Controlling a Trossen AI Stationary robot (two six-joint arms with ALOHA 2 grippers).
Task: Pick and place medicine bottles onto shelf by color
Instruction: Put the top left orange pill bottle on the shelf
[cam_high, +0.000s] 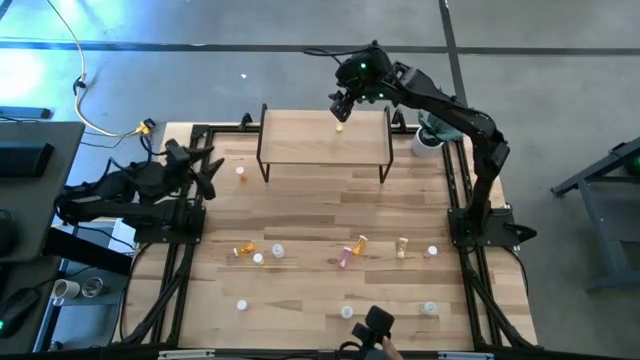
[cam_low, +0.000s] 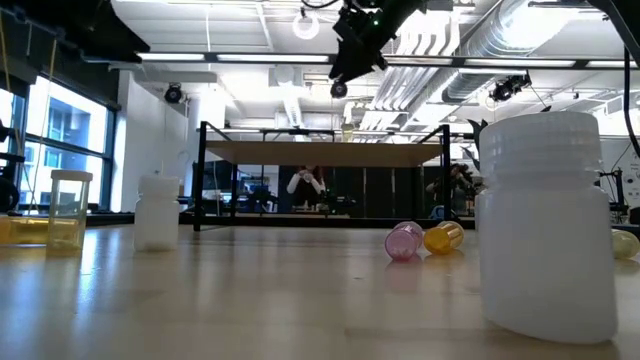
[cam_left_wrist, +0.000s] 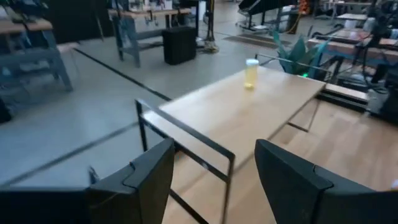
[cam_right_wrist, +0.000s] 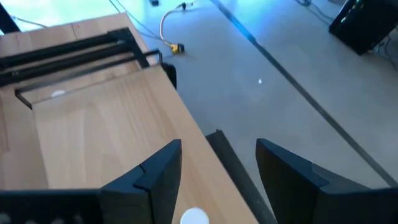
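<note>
Overall, no legible writing; yellow bottle (cam_high: 340, 127) on shelf (cam_high: 300, 140).

Both arms matte black, chunky jointed links. Right arm (cam_high: 455, 115) has a green status light glowing near the wrist. Each gripper: two broad, flat black fingers (cam_left_wrist: 146, 180) with angular stepped inner edges, no visible markings.
</note>
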